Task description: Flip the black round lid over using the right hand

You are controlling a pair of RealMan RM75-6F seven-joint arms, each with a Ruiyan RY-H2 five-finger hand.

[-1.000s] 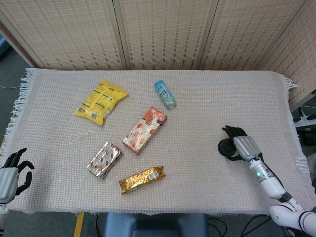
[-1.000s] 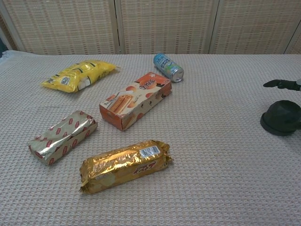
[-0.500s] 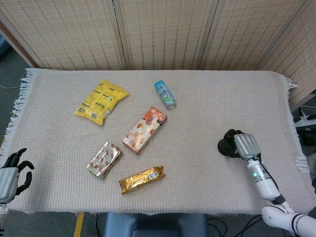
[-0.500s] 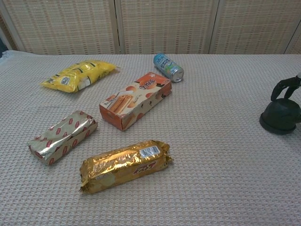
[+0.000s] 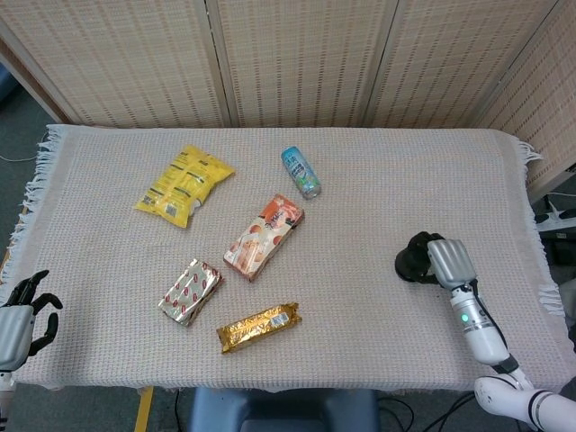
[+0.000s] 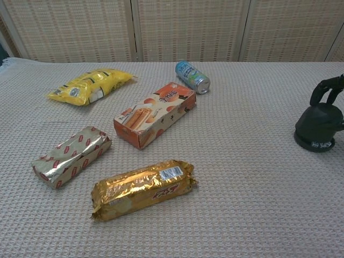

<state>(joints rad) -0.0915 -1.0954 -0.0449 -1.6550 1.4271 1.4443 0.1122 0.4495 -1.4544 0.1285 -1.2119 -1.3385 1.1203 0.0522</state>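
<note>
Nearest edge, far left: left hand [image 5: 25,310] hanging above the counter [image 5: 378,306], fingers apart, nothing in it; outside the chest view. Near centre: gold foil packet [image 6: 142,189] lying flat, barcode label up. Just left and slightly farther: silver wrapper with red marks [image 6: 70,156], flat on the cloth. Right side, at about the same depth: black round lid [image 6: 317,129] being lifted off the counter near its right edge, apart from all the snacks; right hand [image 5: 448,262] set against the lid's right side, dark fingers [image 6: 325,88] arched over its top. Right hand has hold of the lid; lid's rim coming up off the cloth in the chest view. Middle of the counter: orange biscuit box [image 6: 155,113] lying on its long face, angled. Farther left: yellow snack bag [image 6: 88,86], flat. Farthest: blue drink can [image 6: 192,77] on its side, just beyond the box's far end. Behind the counter: woven folding screen [image 5: 297,58].
</note>
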